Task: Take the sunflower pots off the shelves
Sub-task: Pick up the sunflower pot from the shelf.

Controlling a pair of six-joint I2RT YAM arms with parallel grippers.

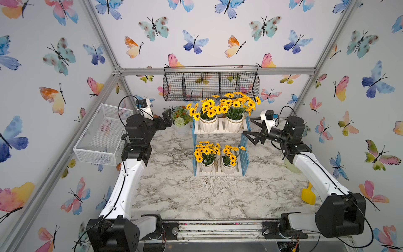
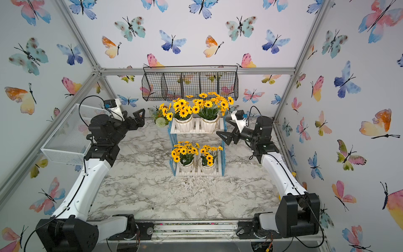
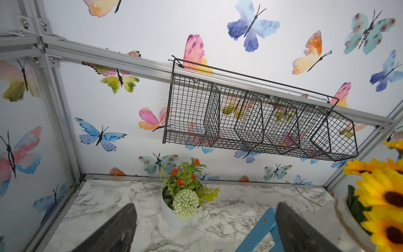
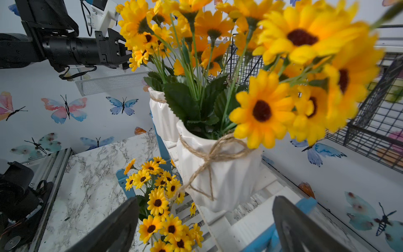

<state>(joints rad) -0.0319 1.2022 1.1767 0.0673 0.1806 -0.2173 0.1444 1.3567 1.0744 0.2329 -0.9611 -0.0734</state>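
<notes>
Marble top (image 1: 174, 192): 4 pots (image 1: 208, 126) on shelves (image 1: 243, 157)

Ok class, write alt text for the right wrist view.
A white ribbed sunflower pot, twine tied at its rim, stands on the upper shelf just ahead of the open right gripper; a second pot stands beyond it.

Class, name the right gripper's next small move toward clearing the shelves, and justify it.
Probably ease the right gripper forward around the nearest upper sunflower pot: its jaws stand open, level with that pot on the shelves, not yet enclosing it.
</notes>
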